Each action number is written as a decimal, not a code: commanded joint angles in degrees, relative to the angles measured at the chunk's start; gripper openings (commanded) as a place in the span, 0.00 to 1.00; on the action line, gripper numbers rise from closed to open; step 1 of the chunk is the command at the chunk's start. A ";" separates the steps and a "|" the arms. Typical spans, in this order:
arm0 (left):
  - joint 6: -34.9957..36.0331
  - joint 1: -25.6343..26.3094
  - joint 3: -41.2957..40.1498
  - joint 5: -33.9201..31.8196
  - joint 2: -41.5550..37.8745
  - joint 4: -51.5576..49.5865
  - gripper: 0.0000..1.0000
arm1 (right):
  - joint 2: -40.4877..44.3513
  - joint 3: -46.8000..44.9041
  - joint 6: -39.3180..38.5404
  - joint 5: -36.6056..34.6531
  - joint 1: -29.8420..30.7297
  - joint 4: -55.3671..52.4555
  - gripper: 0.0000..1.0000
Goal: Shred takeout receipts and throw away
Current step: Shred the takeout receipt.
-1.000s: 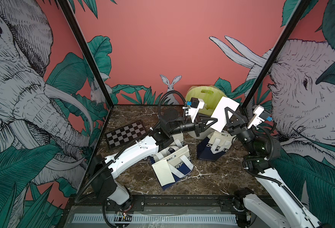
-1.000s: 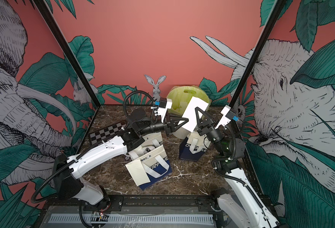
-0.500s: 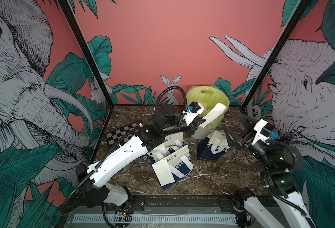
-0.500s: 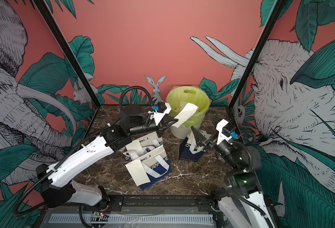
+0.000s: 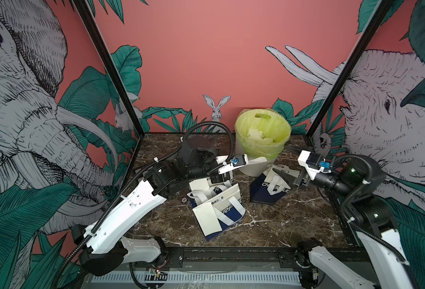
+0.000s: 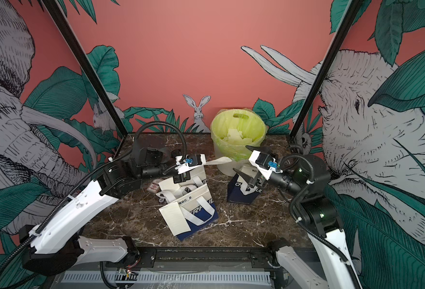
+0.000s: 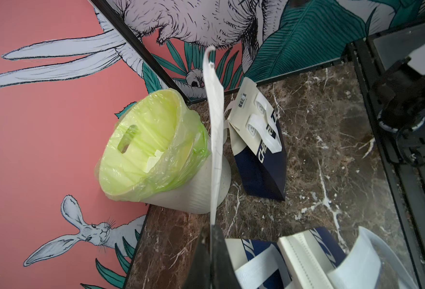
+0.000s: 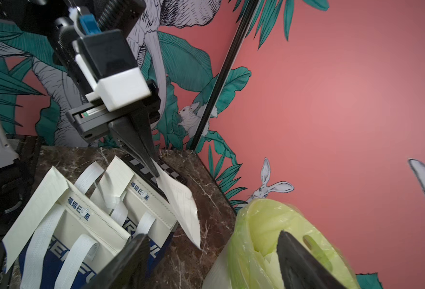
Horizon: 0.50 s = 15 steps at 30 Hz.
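Two whole receipts point(image 5: 207, 217) lie on the bags point(image 5: 229, 207) in front of the bin point(image 5: 279, 143); shred these next. Beside the bin, your left claw point(image 8: 154, 171) clamps a torn strip point(image 8: 181, 207). Your right claw point(image 5: 280, 159) stands apart, empty. Scraps point(image 5: 256, 136) already lie inside the bin.

A second ago both claws held the strip point(image 8: 181, 205) up in front of the bin point(image 5: 256, 147). The right claw point(image 5: 290, 164) has since let go, spread wide and dropped back over the navy bag point(image 5: 264, 195). The left claw point(image 8: 154, 173) alone now grips the strip, lower down beside the bin.
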<state>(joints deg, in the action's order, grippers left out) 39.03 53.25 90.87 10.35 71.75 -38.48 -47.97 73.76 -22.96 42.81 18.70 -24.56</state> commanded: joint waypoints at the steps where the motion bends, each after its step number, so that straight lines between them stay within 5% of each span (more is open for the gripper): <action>1: 4.83 -0.17 0.97 0.13 -1.10 -2.41 0.00 | -1.34 2.89 4.24 6.55 1.32 3.24 0.79; 15: 2.99 -0.09 0.90 5.42 -1.40 2.13 0.00 | -11.75 9.77 -2.45 -1.85 13.83 -3.45 0.62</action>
<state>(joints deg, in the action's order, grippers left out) 40.62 53.23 90.87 13.63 71.70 -37.80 -58.52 81.78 -22.94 43.24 31.03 -26.41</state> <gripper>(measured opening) 0.047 0.631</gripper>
